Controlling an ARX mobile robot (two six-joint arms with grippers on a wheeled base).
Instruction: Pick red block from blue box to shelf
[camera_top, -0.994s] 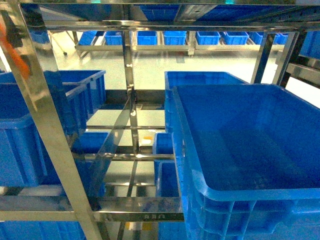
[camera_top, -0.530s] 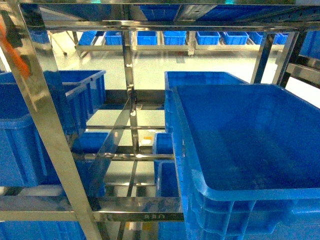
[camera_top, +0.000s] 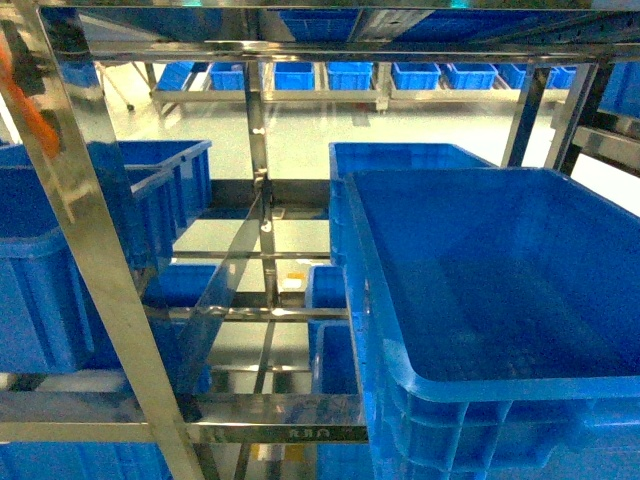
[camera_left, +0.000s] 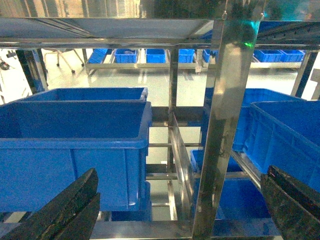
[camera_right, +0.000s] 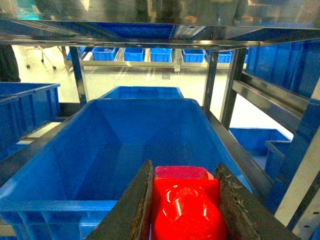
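Right wrist view showed the right gripper (camera_right: 185, 202) clamped on the red block (camera_right: 186, 207), apparently above a blue crate (camera_right: 100, 150); left gripper (camera_left: 175, 210) gaped empty.

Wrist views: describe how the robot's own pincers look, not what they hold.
Left pincer: two dark, near-black fingers with a rough, scuffed surface, tapering wedge shapes at the lower corners. Right pincer: two flat, dark brownish-grey fingers with worn, speckled inner faces. No cables or markings are visible in either view.
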